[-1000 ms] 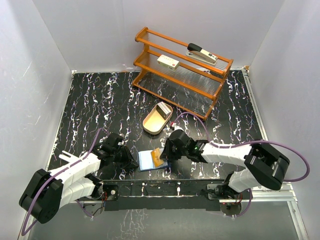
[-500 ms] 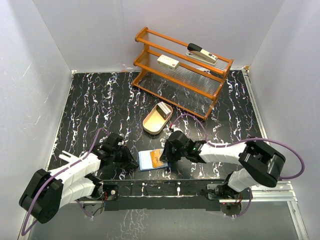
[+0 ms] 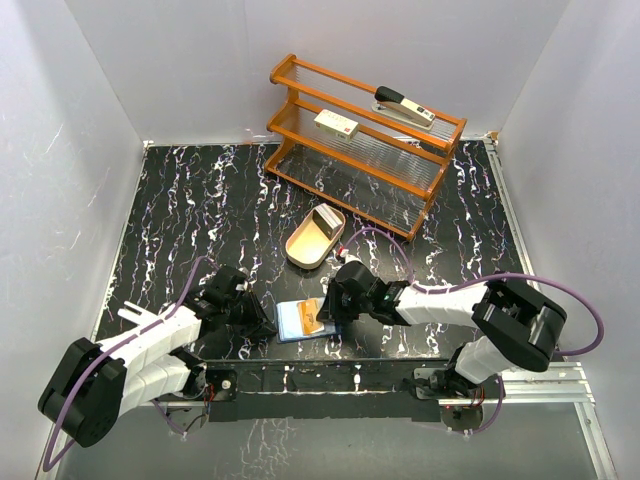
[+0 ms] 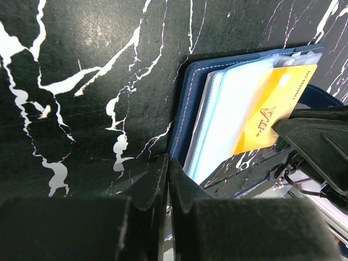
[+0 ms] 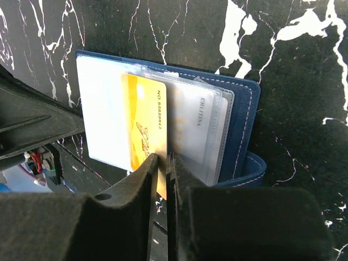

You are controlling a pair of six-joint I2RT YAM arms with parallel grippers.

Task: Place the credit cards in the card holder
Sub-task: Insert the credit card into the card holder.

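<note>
The navy card holder (image 3: 290, 322) lies open near the table's front edge, showing pale blue inner pockets (image 4: 234, 109). My right gripper (image 3: 326, 312) is shut on a yellow card (image 5: 144, 122) and holds it over the pockets, its far end against them (image 4: 272, 106). A pale card (image 5: 198, 128) sits in a clear pocket beside it. My left gripper (image 3: 268, 325) is shut on the holder's left edge (image 4: 187, 114). More pale cards (image 3: 324, 221) stand in the tan oval tray (image 3: 300, 252) behind.
An orange wire rack (image 3: 365, 150) stands at the back with a stapler (image 3: 403, 105) on top and a cream box with a red label (image 3: 336, 124) on its shelf. White walls close the table on three sides.
The right arm's forearm has shifted slightly left. The yellow card has moved slightly left and down, and the card holder stays in place. The left arm has not moved.
</note>
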